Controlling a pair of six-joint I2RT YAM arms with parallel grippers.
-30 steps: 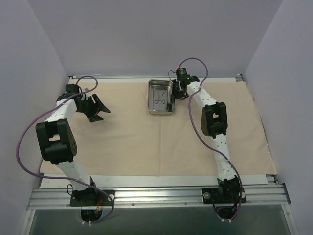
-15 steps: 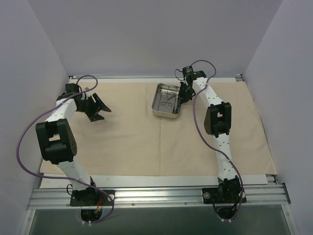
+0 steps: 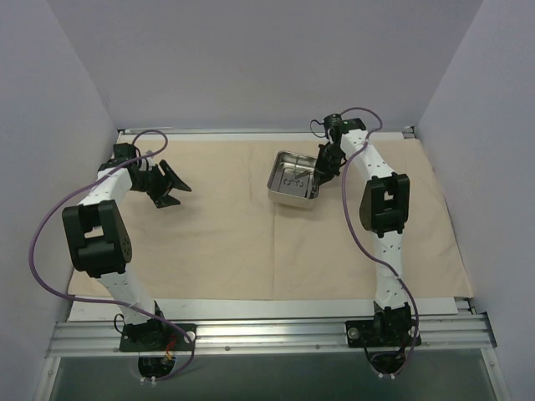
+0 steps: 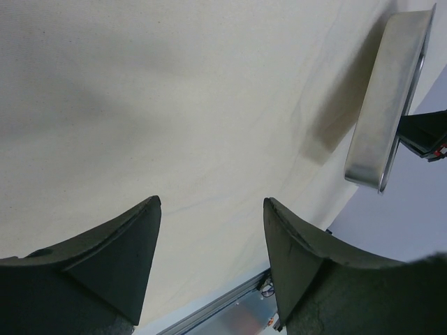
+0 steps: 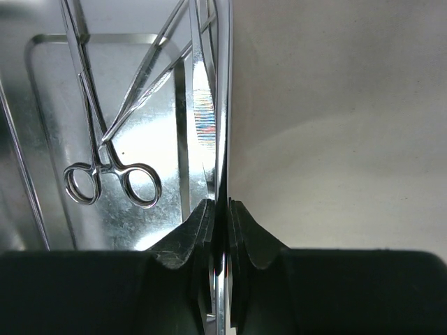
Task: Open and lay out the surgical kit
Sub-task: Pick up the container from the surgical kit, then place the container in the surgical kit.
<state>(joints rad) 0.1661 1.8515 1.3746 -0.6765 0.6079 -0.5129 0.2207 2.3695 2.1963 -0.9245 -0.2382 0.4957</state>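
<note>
I have the large beige cloth wrap (image 3: 251,242) spread flat across most of the counter (image 3: 251,309), so I judge the opening part of the job done. My right hand (image 3: 323,167) is pinched narrow on the right-hand rim of the shiny rectangular steel tray (image 3: 280,171), which sits toward the far middle of the cloth. The right wrist view shows both fingers clamped on that thin edge. In the left wrist view the tray casts a shadow that falls apart from it on the cloth, so I take it to be raised or tipped rather than lying flat, though I cannot say by how much. The thin metal scissor-like instruments (image 5: 101,139) lie inside the tray. I can make out one ringed pair clearly, with further slender shafts crossing beside it. My left hand (image 3: 171,188) hangs over the far left of the cloth, well apart from the tray, with its fingers spread wide and holding nothing. As I read it, what is left is setting the tray down where it belongs, then lifting the instruments out and laying them on the cloth.
</note>
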